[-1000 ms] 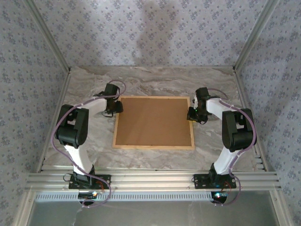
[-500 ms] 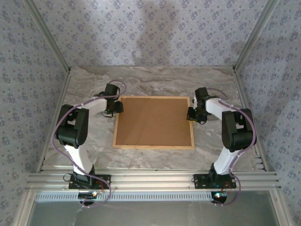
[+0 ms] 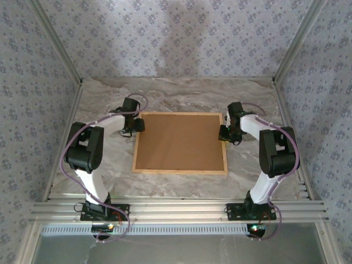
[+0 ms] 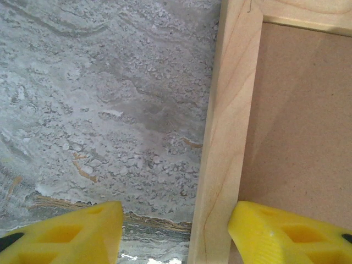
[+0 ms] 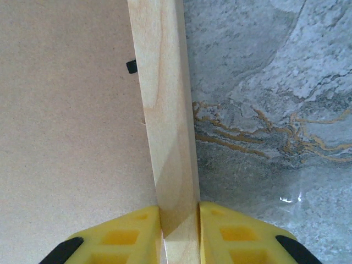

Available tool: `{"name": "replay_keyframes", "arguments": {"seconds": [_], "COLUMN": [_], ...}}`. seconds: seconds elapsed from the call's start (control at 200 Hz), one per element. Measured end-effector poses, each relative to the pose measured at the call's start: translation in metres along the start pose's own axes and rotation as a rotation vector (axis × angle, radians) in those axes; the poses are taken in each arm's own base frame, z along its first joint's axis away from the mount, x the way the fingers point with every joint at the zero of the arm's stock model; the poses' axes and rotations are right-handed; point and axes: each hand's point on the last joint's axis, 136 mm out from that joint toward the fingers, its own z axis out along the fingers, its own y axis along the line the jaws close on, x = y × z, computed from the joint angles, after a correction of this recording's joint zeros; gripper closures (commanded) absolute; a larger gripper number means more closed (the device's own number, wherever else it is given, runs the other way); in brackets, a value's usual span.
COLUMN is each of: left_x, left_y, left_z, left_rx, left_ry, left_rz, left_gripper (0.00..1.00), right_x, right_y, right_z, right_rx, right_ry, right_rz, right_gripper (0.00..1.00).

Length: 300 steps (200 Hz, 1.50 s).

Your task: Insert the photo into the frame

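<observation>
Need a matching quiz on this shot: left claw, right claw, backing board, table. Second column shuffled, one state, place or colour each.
1. left claw
2. right claw
3. backing board
4. table

A. lies inside the frame
B. shut on the frame's right rail
C. grey marble
D. open, straddling the frame's left rail

Pairs: 1-D, 2-B, 3-A, 4-C

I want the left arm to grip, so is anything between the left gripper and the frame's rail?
Nothing visible. The left gripper stands open astride a rail of the frame, a bare gap on the outer side only.
</observation>
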Motion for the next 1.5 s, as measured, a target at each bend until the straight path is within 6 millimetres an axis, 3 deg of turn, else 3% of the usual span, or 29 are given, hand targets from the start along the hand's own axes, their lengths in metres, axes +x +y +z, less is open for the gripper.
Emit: {"name": "replay_keyframes", "arguments": {"seconds": [0.605,0.939,1.149,1.499], "left_x": [0.005,0.012,0.017,0.019], "left_y": [0.002,0.002,0.001,0.001], "left_z": [-0.008,-0.010,-0.013,-0.013], "left_rx": [0.005,0.012,0.029,0.061], "left_ry": [0.030,0.056,0.060,0.070], "left_rz": [-0.003,-0.004,-0.016,-0.035], "left_gripper": [0.55,0.55,0.65,0.71], "right_x": [0.000,-0.001,-0.001,-0.002], "right_y": [0.000,0.001,0.001,0.003], "right_z": [0.001,0.001,0.001,0.002], "right_rx": [0.003,0.003,0.002,0.000], "right_ry": [0.006,0.007,0.007,0.006], "right_rz": [-0.004,-0.007,-0.008,-0.014], "right_gripper": [0.76,0.76,0.76,0.76]}}
